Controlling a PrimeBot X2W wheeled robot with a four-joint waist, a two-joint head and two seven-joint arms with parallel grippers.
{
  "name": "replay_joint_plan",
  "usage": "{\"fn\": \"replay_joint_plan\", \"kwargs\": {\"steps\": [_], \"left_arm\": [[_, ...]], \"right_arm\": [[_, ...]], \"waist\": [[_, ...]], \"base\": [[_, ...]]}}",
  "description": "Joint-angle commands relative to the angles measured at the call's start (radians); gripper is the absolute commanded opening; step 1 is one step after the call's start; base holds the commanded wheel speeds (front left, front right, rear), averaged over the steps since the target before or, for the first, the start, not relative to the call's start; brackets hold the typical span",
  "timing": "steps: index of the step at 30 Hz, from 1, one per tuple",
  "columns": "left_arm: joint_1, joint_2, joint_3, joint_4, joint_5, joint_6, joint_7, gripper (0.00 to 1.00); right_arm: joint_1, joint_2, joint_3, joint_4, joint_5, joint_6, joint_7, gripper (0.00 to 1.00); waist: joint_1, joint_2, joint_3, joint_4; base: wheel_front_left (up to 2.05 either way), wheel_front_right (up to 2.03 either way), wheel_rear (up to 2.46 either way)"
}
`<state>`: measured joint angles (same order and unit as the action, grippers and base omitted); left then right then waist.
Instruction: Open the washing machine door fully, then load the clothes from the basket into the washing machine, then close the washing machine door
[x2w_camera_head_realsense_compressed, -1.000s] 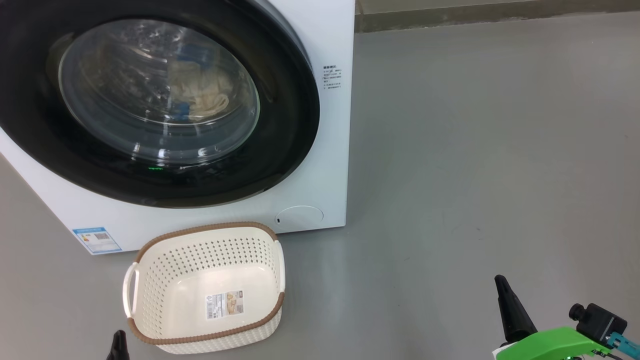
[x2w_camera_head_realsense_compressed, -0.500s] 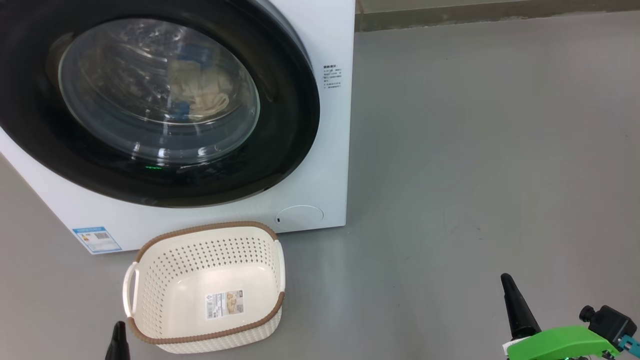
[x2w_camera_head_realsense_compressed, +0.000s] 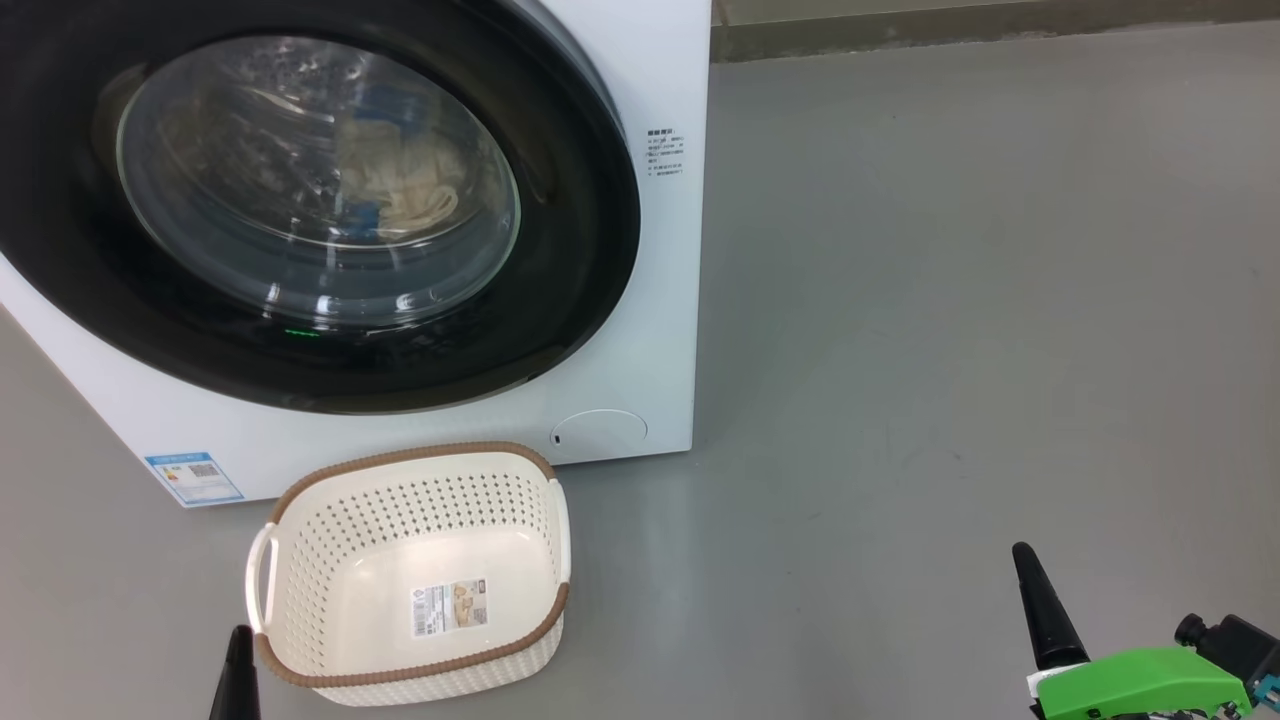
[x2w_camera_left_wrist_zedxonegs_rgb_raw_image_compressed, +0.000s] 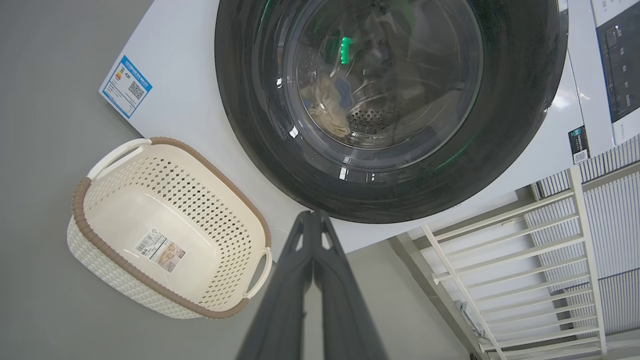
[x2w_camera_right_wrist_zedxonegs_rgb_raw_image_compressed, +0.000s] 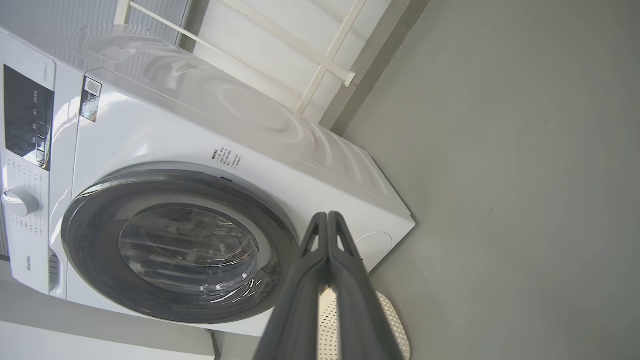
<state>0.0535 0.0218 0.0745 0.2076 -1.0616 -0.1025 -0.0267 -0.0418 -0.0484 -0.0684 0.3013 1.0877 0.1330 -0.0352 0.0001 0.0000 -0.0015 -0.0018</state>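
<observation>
Upper left, cream-yellow clothes (x2w_camera_head_realsense_compressed: 400, 195) are seen behind the shut black-rimmed glass door (x2w_camera_head_realsense_compressed: 585, 250); left claw (x2w_camera_left_wrist_zedxonegs_rgb_raw_image_compressed: 313, 216) and right claw (x2w_camera_right_wrist_zedxonegs_rgb_raw_image_compressed: 327, 216) are closed, empty.

The washing machine (x2w_camera_right_wrist_zedxonegs_rgb_raw_image_compressed: 165, 135) bears "Hisense"; its blue label (x2w_camera_head_realsense_compressed: 194, 479) is illegible.

washing machine door (x2w_camera_head_realsense_compressed: 575, 290) shut flush on washing machine (x2w_camera_head_realsense_compressed: 665, 70), bars way inside; basket (x2w_camera_head_realsense_compressed: 420, 500) on floor (x2w_camera_head_realsense_compressed: 950, 300) just before machine front, left side; wide bare floor right of machine, free passage
</observation>
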Motion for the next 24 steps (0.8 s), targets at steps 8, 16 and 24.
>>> {"fn": "replay_joint_plan", "kwargs": {"steps": [8,16,24], "left_arm": [[-0.065,0.020,0.027,-0.007,-0.114,-0.014,0.029,0.00],[-0.085,0.022,0.029,0.002,-0.204,-0.017,0.052,0.00],[-0.105,0.024,0.032,0.012,-0.294,-0.020,0.075,0.00]], "right_arm": [[-0.048,-0.006,0.002,-0.035,0.117,-0.002,0.030,0.00],[-0.051,-0.006,-0.007,-0.040,0.202,-0.002,0.054,0.00],[-0.055,-0.006,-0.016,-0.044,0.286,-0.002,0.078,0.00]], "waist": [[0.0000,0.0000,0.001,0.000],[0.0000,0.0000,0.002,0.001],[0.0000,0.0000,0.002,0.001]], "base": [[0.00,0.00,0.00],[0.00,0.00,0.00],[0.00,0.00,0.00]]}}
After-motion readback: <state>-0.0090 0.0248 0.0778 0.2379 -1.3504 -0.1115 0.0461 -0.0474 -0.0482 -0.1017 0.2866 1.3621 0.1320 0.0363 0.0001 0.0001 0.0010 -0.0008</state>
